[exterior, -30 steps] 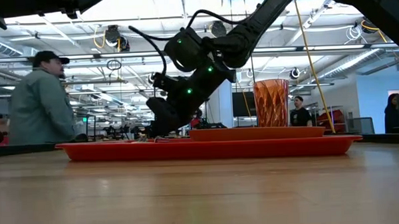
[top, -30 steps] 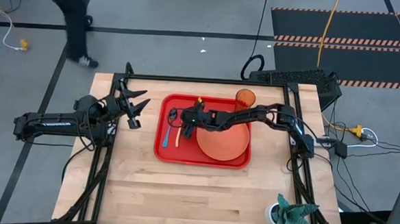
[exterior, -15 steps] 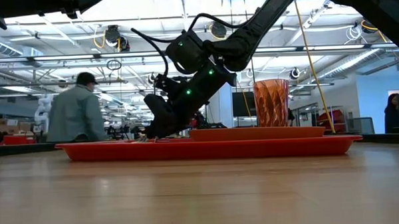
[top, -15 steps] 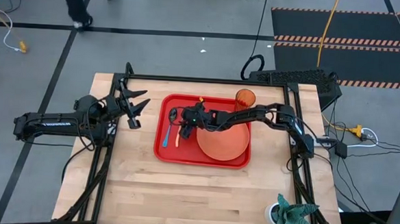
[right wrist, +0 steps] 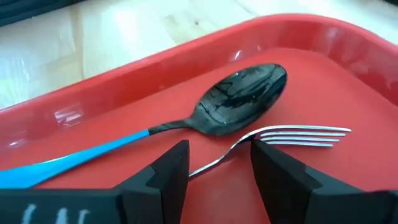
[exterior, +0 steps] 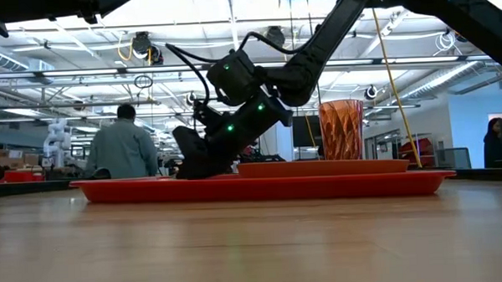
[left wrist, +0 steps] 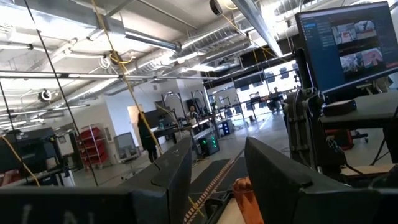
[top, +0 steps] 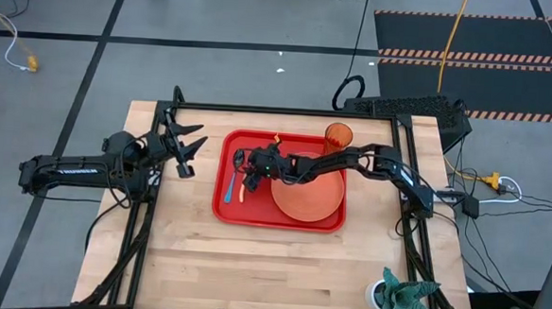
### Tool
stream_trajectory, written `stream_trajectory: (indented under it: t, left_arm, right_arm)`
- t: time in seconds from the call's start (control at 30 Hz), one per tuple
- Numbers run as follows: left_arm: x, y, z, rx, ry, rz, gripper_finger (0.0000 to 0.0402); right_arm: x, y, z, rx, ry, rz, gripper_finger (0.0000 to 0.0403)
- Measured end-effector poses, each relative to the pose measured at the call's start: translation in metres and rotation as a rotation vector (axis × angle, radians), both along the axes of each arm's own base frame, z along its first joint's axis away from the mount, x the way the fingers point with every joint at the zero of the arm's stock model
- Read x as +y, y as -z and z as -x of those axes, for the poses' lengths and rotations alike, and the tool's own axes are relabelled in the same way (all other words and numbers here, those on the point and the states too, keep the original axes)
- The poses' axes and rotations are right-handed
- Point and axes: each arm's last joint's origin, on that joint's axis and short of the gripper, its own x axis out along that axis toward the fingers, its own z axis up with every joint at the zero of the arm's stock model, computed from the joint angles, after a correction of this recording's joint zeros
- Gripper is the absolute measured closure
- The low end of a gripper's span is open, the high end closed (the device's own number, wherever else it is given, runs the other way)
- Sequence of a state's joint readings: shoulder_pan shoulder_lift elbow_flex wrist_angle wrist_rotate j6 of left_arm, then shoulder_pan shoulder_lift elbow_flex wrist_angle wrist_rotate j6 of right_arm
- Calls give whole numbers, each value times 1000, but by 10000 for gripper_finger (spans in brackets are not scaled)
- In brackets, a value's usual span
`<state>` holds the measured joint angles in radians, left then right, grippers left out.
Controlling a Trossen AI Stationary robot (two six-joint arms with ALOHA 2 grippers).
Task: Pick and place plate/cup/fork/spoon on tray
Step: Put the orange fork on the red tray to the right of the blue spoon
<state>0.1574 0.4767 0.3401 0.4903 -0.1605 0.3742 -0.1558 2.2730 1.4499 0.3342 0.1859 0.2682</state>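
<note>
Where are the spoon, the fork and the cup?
spoon (right wrist: 242, 99): right wrist view, on its dark bowl.
fork (right wrist: 305, 135): right wrist view, on its tines.
cup (exterior: 341, 129): low view, mid-wall.

The tray (top: 282, 217) is bright red; the plate (top: 310, 200) on it is a flat salmon-orange; the cup (exterior: 342, 129) is see-through amber with a ribbed pattern; the spoon (right wrist: 242, 99) has a glossy black bowl and a sky-blue handle; the fork (right wrist: 298, 134) shows silver tines; the table (top: 279, 268) is pale wood with plank seams; both arms are dark.
</note>
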Motion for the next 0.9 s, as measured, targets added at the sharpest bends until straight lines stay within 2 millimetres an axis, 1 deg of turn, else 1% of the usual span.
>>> stream_trajectory:
  t: [0.13,0.23,0.3,0.4,0.53,0.57,0.73,0.83,0.9]
  left_arm:
    - [0,0,0,5,-7,-6,250]
    - [0,1,0,15,-13,-10,250]
    - [0,2,0,24,-15,-14,250]
    - [0,2,0,24,-16,-17,250]
    - [0,2,0,24,-16,-17,250]
    - [0,2,0,24,-16,-17,250]
    - [0,2,0,24,-16,-16,250]
    - [0,3,-1,35,-16,-14,250]
    - [1,4,-1,52,-19,-10,250]
  right_arm:
    - [-1,-4,-2,-40,-4,51,239]
    - [0,-7,-4,-71,-35,53,239]
    - [2,-7,-4,-66,-34,56,249]
    - [3,-6,-4,-57,-41,68,290]
    - [3,-4,-3,-33,-44,66,377]
    - [3,-3,-3,-17,-54,74,390]
    - [6,-3,-3,13,-95,128,402]
    - [8,-5,-4,-10,-98,133,395]
    - [8,-11,-3,-10,-98,133,389]
